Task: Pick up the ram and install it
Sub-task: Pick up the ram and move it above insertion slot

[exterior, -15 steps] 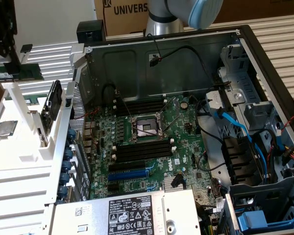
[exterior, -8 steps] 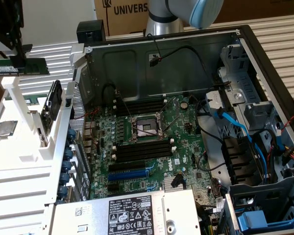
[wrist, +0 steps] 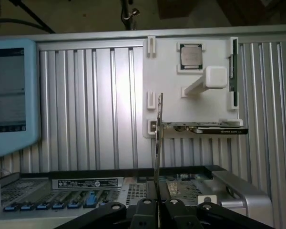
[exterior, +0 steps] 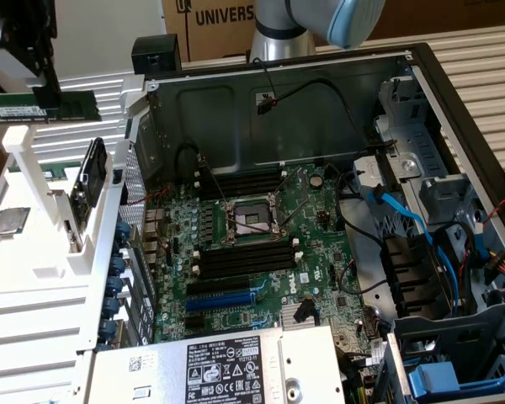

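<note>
Black gripper [exterior: 46,91] clamped on the ram [exterior: 77,107], a thin flat green stick, level at the exterior view's far left, above a white ribbed tray [exterior: 25,261].

The exterior view looks steeply down from close by into the open computer case [exterior: 236,109], motherboard [exterior: 316,210] mid-frame, white holder [exterior: 25,269] at the exterior view's left. The wrist view looks down over the case's edge onto the ribbed table [wrist: 86,105]. The 2 views share the holder, its processor chip [wrist: 191,56] and the case's side.
</note>
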`<state>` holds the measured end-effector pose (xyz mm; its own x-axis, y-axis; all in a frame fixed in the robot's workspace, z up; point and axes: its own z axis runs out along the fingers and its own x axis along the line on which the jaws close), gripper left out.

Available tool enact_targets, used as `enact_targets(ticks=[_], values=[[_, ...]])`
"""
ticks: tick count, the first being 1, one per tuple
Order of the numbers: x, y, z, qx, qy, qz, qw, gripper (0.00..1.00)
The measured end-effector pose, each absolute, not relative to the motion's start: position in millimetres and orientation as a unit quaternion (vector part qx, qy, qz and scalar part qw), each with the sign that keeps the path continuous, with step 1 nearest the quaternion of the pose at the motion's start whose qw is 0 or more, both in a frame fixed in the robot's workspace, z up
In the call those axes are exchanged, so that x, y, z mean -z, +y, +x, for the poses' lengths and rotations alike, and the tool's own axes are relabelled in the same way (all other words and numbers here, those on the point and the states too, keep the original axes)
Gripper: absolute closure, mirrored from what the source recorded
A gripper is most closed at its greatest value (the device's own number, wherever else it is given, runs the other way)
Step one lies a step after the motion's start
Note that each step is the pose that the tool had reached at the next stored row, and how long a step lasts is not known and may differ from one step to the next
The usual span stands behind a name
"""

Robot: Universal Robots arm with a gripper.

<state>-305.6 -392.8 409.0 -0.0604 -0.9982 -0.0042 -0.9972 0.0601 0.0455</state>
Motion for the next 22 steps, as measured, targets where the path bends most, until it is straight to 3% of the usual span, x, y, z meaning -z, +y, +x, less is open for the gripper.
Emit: enact_targets(ticks=[22], values=[[-411.1,-393.0,-231.7,0.018,-0.728,0.685,0.014,0.87]])
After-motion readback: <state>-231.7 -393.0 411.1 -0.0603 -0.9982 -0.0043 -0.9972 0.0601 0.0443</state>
